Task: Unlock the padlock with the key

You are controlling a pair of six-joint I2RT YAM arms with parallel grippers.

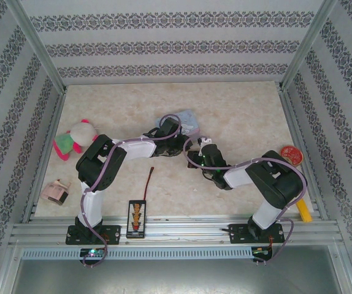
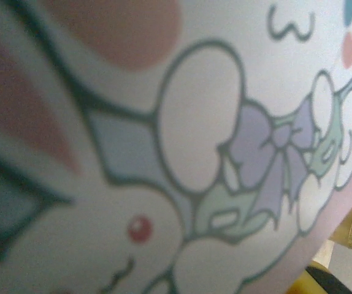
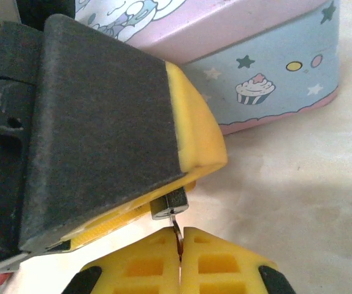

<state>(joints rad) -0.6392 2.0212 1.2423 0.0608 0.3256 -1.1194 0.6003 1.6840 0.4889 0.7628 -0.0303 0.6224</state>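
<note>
Near the middle of the tabletop (image 1: pixel 243 110), just in front of the blue tin (image 3: pixel 268 73), the left gripper (image 1: pixel 179 146) has its yellow pads closed on the padlock (image 3: pixel 168 206), whose dark end pokes out from between them. The right gripper (image 3: pixel 180 248) sits directly opposite it, its pads pressed together on the thin key (image 3: pixel 176 233), whose tip touches the padlock's exposed end.

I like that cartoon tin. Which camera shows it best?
Right wrist: the tin shows a sharp side and lid edge. Left wrist gives a blurred close-up of its lid; from above, the left arm partly hides it.
</note>
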